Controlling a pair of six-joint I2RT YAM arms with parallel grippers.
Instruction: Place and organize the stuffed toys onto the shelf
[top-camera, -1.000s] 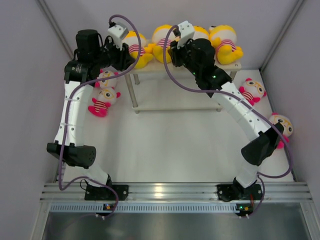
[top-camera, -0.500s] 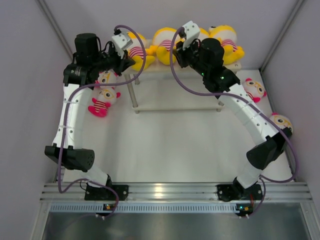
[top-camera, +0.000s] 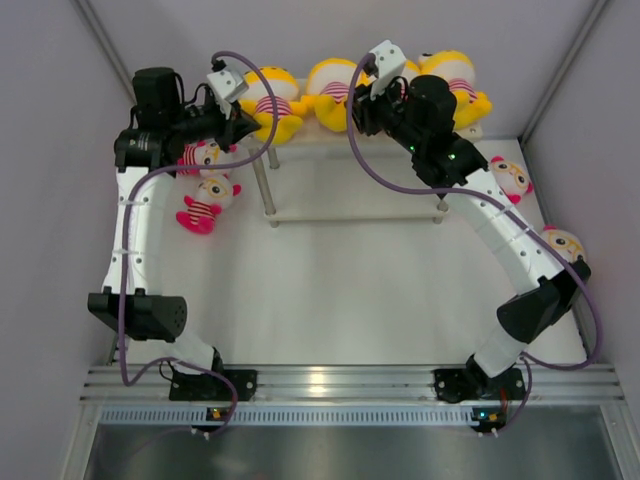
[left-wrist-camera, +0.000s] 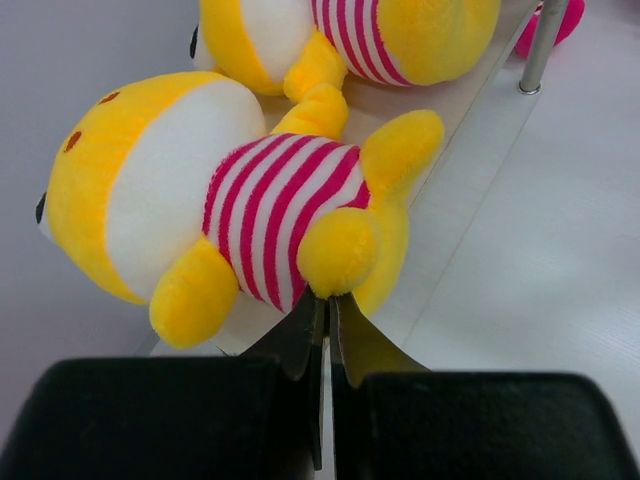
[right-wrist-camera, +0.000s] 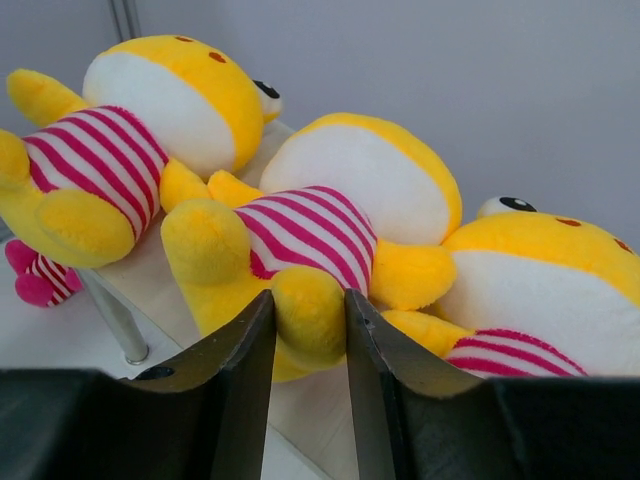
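Several yellow stuffed toys lie in a row on the top board of the shelf (top-camera: 300, 140). My left gripper (top-camera: 252, 124) (left-wrist-camera: 328, 297) is shut, its tips pressed against the foot of the leftmost yellow toy (left-wrist-camera: 250, 200) (top-camera: 270, 95). My right gripper (top-camera: 354, 110) (right-wrist-camera: 310, 300) has both fingers against the foot of the second yellow toy (right-wrist-camera: 320, 220) (top-camera: 335, 82). Two pink-limbed toys (top-camera: 205, 190) lie on the table left of the shelf. One pink-limbed toy (top-camera: 510, 178) lies at the right and another (top-camera: 565, 245) lies nearer the front.
Thin metal shelf legs (top-camera: 265, 185) (right-wrist-camera: 115, 320) (left-wrist-camera: 540, 50) stand close to both grippers. The lower board (top-camera: 350, 210) sits under the top one. Grey walls close in the table at the back and on both sides. My right arm's elbow (top-camera: 535, 310) hangs near the front right pink toy.
My left gripper's jaws have closed and that wrist has drawn a little to the left. My right gripper has moved only a little, and the yellow toys still lie in their row on the shelf.
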